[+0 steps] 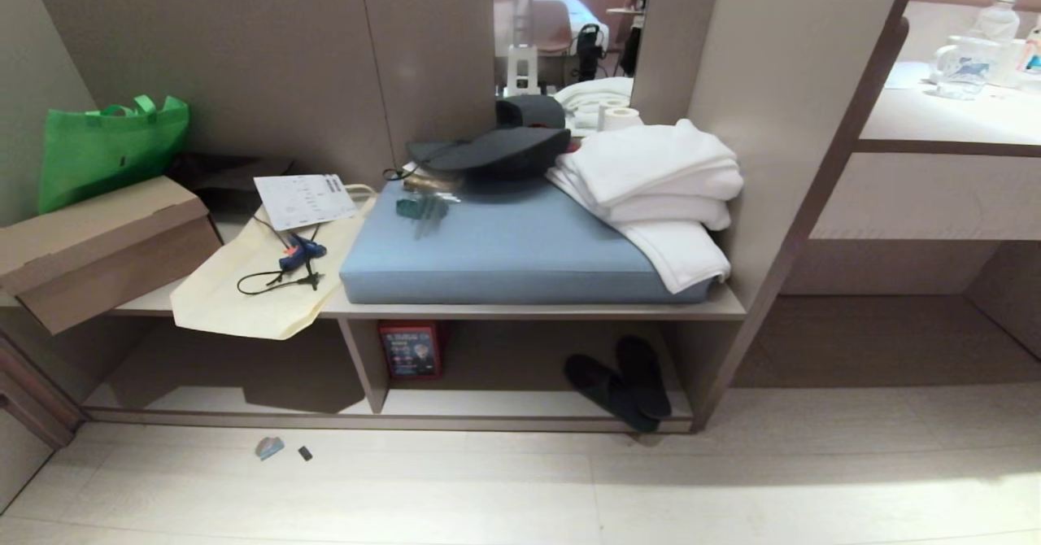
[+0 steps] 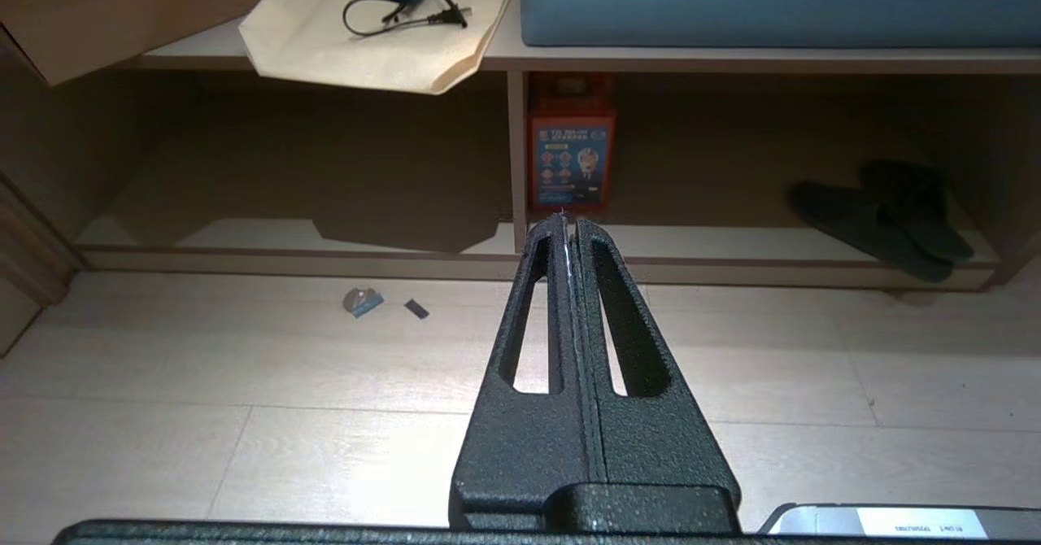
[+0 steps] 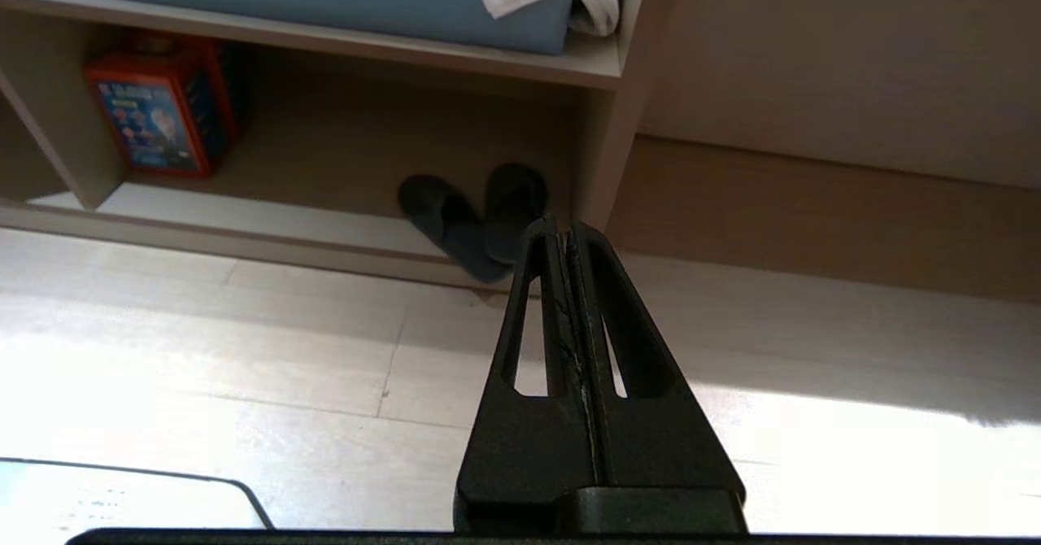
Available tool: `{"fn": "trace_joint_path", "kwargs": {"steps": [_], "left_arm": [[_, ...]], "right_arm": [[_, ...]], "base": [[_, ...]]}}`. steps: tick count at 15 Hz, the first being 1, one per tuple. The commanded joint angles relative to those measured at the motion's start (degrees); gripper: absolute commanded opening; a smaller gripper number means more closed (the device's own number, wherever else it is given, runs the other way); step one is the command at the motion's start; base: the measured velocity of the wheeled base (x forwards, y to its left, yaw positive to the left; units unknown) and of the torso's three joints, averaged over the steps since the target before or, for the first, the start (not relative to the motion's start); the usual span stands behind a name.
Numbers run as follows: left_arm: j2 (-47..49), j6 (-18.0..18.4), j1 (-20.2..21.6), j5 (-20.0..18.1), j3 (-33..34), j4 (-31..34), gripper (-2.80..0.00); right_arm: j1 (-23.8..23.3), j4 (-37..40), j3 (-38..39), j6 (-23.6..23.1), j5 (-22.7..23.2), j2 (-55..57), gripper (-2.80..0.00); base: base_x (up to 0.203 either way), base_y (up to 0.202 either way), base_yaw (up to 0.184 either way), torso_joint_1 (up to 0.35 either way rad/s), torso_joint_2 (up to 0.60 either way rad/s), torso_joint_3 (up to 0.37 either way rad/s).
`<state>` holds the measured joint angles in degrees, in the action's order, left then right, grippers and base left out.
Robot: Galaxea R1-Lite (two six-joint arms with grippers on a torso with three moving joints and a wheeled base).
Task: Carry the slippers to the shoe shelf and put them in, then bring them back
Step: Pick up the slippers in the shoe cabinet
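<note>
The pair of dark, flat-soled slip-on slippers (image 1: 620, 382) lies inside the long low beige-wood shoe shelf (image 1: 520, 311), in the right floor-level compartment, out toward four o'clock of the head view. The two overlap, one heel crossing the other, and the nearer sole juts over the front lip onto the pale plank floor (image 1: 520, 488). So the putting-in looks done, and the step in hand is most likely fetching them back.

Neither arm shows in the head view. Each wrist camera shows its own pincer hanging over the floor with fingers pressed together and nothing between them: the left pincer (image 2: 567, 224) points toward the shelf's divider and the red printed box (image 2: 570, 152) beside it; the right pincer (image 3: 559, 226) points almost straight at the slippers.

To do this well, use the right arm, the nearer one. Part the fingers before going in, come in low under the top board, and take the protruding sole at its edge. Because the pair overlaps, pinching both where they cross could lift them together; otherwise the lower one may drag.
</note>
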<state>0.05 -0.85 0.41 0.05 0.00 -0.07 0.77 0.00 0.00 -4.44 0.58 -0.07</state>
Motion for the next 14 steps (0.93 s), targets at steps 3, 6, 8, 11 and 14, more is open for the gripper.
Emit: {"fn": "trace_joint_path", "kwargs": {"steps": [3,6,8,11,14], "left_arm": [[0.04,-0.03,0.02,-0.04,0.0,-0.01,-2.8],[0.04,0.15,0.02,-0.05,0.0,-0.01,-2.8],[0.04,0.06,0.02,-0.05,0.0,-0.01,-2.8],[0.04,0.15,0.02,-0.05,0.0,-0.01,-2.8],[0.04,0.32,0.02,0.04,0.0,0.07,-2.8]], "right_arm": [[0.02,0.0,0.0,-0.05,0.04,0.07,-2.8],[0.02,0.0,0.0,-0.05,0.04,0.07,-2.8],[0.02,0.0,0.0,-0.05,0.04,0.07,-2.8],[0.02,0.0,0.0,-0.05,0.04,0.07,-2.8],[0.02,0.0,0.0,-0.05,0.04,0.07,-2.8]], "base": [[0.0,0.0,0.0,0.003,0.0,0.208],[0.0,0.0,0.0,0.0,0.0,0.136],[0.0,0.0,0.0,0.003,0.0,0.04],[0.0,0.0,0.0,0.0,0.0,0.0],[0.0,0.0,0.0,0.0,0.0,0.0]]}}
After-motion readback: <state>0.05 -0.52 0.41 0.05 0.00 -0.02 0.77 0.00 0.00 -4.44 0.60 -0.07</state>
